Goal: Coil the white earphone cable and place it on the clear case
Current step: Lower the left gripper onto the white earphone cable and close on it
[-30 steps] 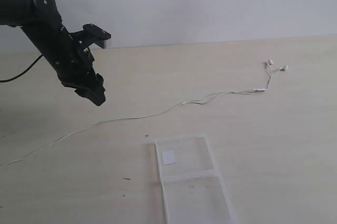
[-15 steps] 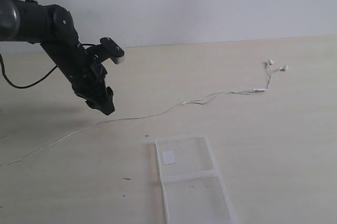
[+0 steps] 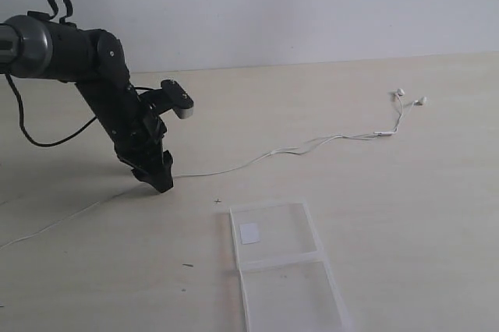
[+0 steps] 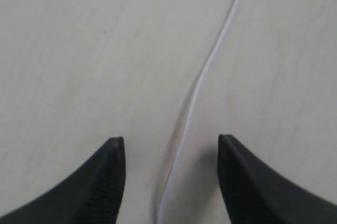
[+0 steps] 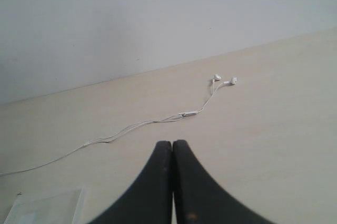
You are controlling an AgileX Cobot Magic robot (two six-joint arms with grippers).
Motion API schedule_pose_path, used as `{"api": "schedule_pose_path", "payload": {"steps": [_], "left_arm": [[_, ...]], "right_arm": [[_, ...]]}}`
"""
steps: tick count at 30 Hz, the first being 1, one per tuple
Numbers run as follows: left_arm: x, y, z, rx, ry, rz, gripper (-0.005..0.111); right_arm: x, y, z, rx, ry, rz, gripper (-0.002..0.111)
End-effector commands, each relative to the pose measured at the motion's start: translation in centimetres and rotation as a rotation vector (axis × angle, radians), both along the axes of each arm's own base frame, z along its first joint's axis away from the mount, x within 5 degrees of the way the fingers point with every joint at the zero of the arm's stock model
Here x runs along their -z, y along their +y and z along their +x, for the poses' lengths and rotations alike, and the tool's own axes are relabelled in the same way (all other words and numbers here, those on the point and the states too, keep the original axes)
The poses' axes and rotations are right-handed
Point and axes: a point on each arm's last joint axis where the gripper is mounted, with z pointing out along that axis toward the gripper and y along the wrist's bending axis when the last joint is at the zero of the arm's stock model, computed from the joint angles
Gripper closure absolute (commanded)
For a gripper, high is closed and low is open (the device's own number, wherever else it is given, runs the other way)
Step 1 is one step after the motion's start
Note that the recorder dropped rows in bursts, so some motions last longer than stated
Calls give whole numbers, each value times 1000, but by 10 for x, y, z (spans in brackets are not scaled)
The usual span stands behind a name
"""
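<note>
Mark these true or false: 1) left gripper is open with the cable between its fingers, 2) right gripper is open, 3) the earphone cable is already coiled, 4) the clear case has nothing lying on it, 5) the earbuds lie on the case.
1) The left gripper is open with the white earphone cable running between its fingers. True.
2) The right gripper is open. False: its fingers are pressed together, holding nothing.
3) The cable is already coiled. False: it lies stretched out across the table.
4) The clear case has nothing lying on it. True.
5) The earbuds lie on the case. False: they lie well away from it, at the cable's far end.
</note>
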Motion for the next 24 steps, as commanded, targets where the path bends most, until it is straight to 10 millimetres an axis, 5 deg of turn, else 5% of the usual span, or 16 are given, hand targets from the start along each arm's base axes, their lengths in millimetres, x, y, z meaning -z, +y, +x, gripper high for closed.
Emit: {"api": "schedule_pose_path", "payload": {"steps": [1,5,12,21,24], "left_arm": [[-2,-3,-1,18,-4,3,54],[-2,-3,-1,19,-3,1,56],[12,-15,-6,61,36,10,83],[25,-16,-8,75,80,19,84],[25,-16,-8,83,81,20,99]], "right_arm": [[1,0,0,5,-2,-1,108],[1,0,0,5,-2,-1,108],[1,0,0,5,-2,-1,108],[1,0,0,5,-2,-1,108],[1,0,0,5,-2,-1,108]]}}
